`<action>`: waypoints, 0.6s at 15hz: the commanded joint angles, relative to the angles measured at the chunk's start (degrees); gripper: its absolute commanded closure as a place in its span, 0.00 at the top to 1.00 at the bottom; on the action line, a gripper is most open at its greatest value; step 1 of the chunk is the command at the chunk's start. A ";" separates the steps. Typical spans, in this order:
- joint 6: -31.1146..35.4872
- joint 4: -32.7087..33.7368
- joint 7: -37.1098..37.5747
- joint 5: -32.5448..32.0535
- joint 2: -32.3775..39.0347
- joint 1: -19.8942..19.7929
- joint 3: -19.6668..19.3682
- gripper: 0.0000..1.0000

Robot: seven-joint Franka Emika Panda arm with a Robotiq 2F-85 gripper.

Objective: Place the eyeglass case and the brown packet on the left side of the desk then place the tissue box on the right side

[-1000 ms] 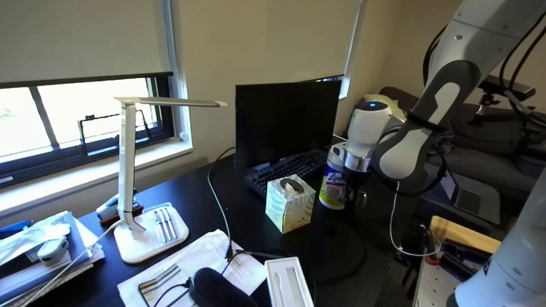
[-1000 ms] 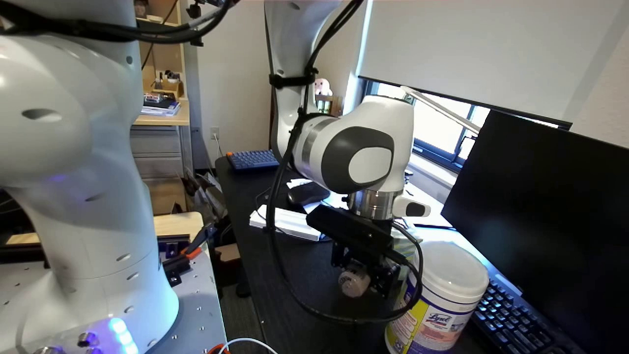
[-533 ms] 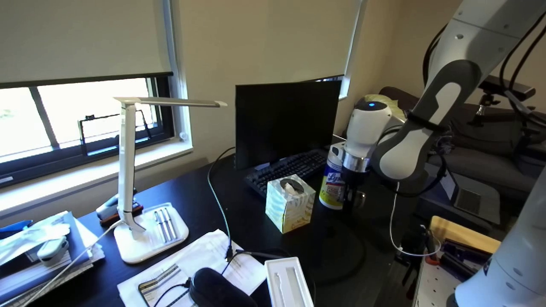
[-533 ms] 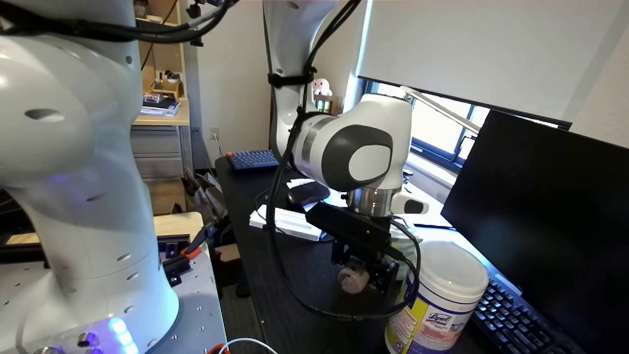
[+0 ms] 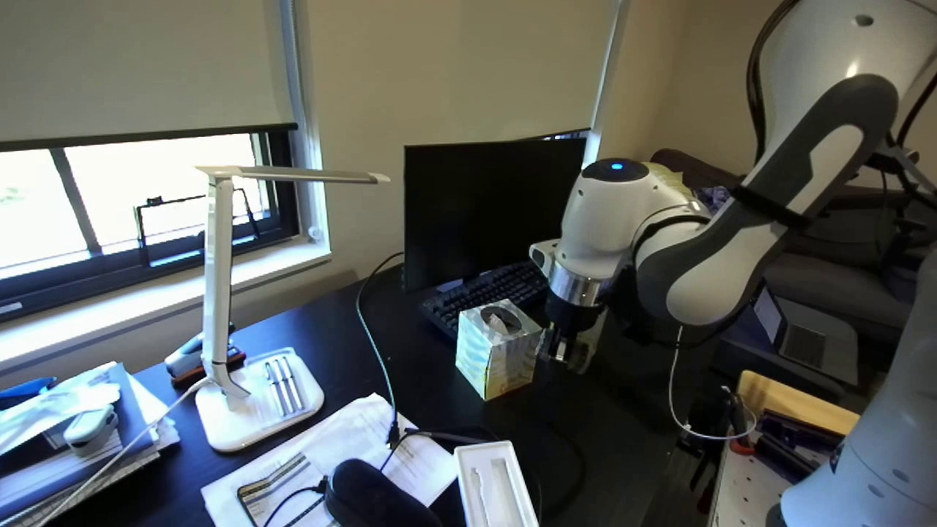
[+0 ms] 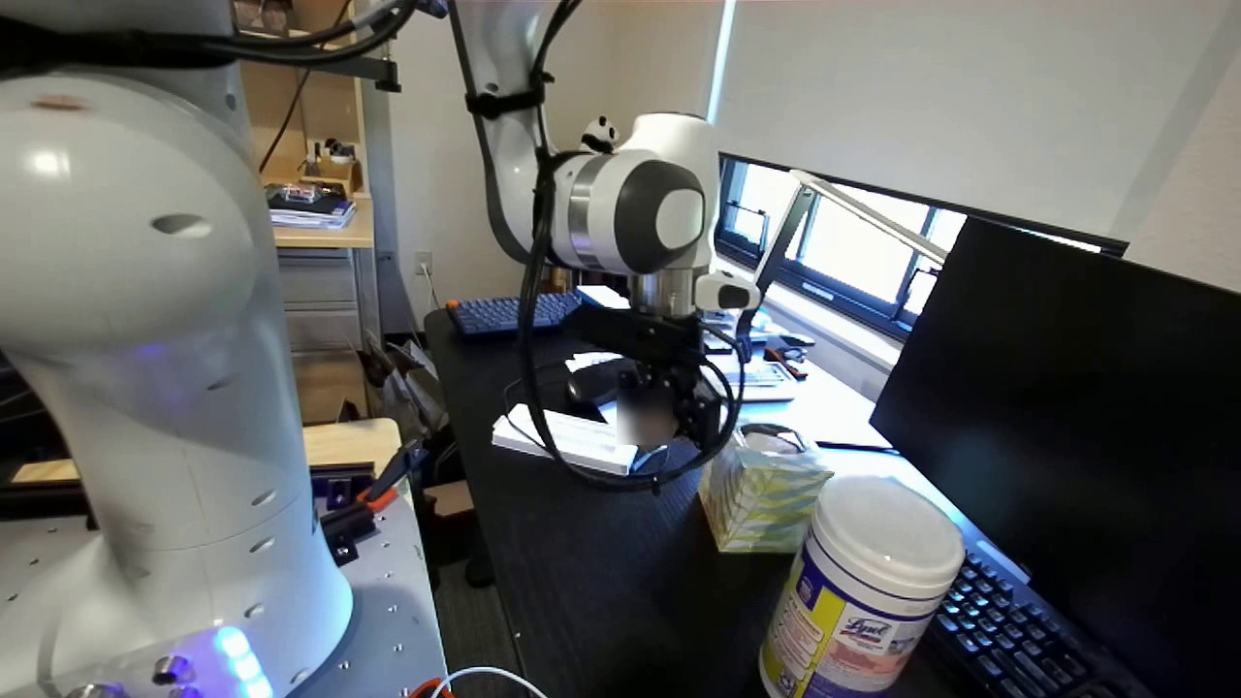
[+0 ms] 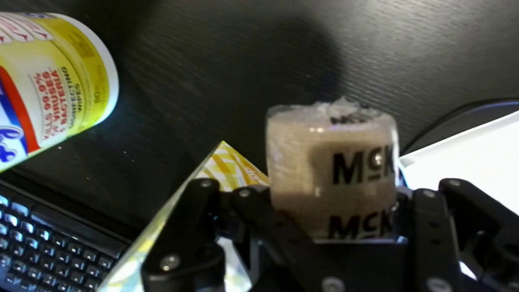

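The pale yellow-green tissue box [image 5: 498, 351] stands upright on the dark desk [image 6: 601, 601], its near corner [image 7: 225, 166] visible in the wrist view. My gripper [image 5: 560, 355] hovers close beside this box, its jaws not fully shut. A beige wrapped piece with black letters [image 7: 332, 162] is held between the fingertips. The black eyeglass case [image 5: 377, 498] lies on papers, partly behind the gripper in an exterior view. A dark-edged rectangle with a brownish band [image 5: 274, 476] rests there too; I cannot tell whether it is the brown packet.
A blue-and-yellow wipes tub [image 6: 863, 591] stands near the tissue box, before the monitor [image 6: 1076, 446] and black keyboard [image 6: 1008, 620]. A long white box [image 5: 498, 487] lies by the eyeglass case. A white lamp [image 5: 219, 293] and loose cables [image 5: 381, 351] occupy the desk.
My gripper has moved away from beside the wipes tub toward the tissue box, mostly in the last half second. It remains closed around the beige wrapped piece. The tissue box, eyeglass case and tub have not moved.
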 commanded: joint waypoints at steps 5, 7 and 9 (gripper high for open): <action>-3.97 -0.02 7.32 -1.57 -4.08 5.70 4.97 0.04; -3.97 -0.01 7.22 -1.57 -3.75 5.31 4.34 0.04; -7.70 1.18 6.08 1.41 -2.50 3.47 7.33 0.03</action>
